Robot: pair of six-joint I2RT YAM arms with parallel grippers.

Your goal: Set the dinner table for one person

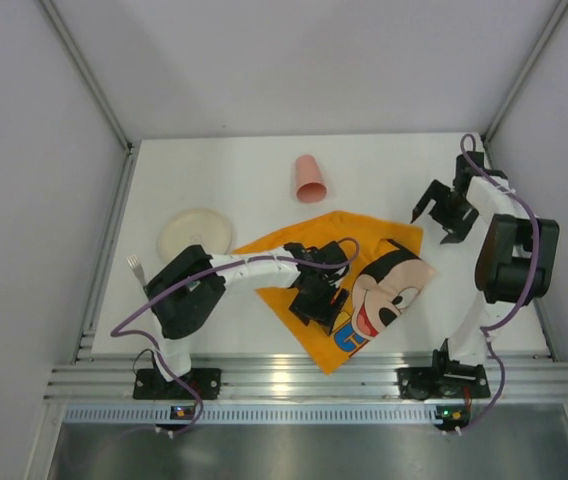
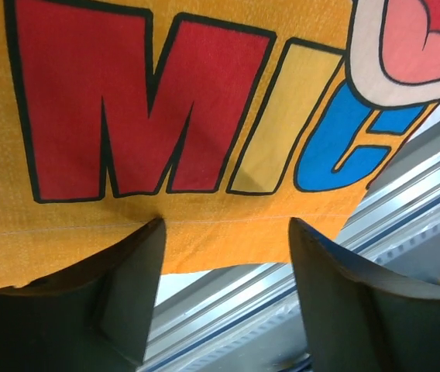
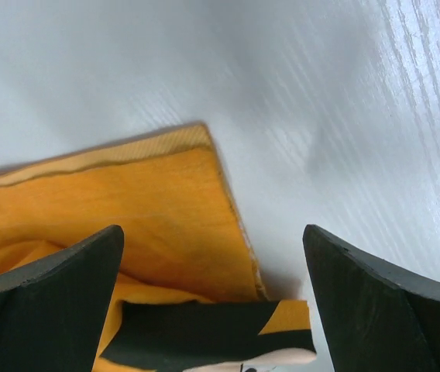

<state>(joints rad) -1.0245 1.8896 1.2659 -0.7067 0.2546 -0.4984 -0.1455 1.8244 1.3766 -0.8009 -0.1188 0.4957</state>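
The dinner table (image 1: 224,165) is a white top with an orange Mickey Mouse cloth (image 1: 364,285) spread slantwise at its near middle. A cream plate (image 1: 196,233) lies at the left, with a fork (image 1: 135,268) beside it. A pink cup (image 1: 310,178) lies on its side further back. My left gripper (image 1: 316,295) hovers low over the cloth's near edge (image 2: 204,116), open, nothing between its fingers. My right gripper (image 1: 442,215) hangs open above the cloth's far right corner (image 3: 166,209), which looks folded over, with bare table (image 3: 359,116) beside it.
Aluminium rails (image 1: 294,378) run along the near edge, under the cloth's near tip (image 2: 297,279). Another rail (image 1: 104,250) lines the left side. Grey walls close in the back and both sides.
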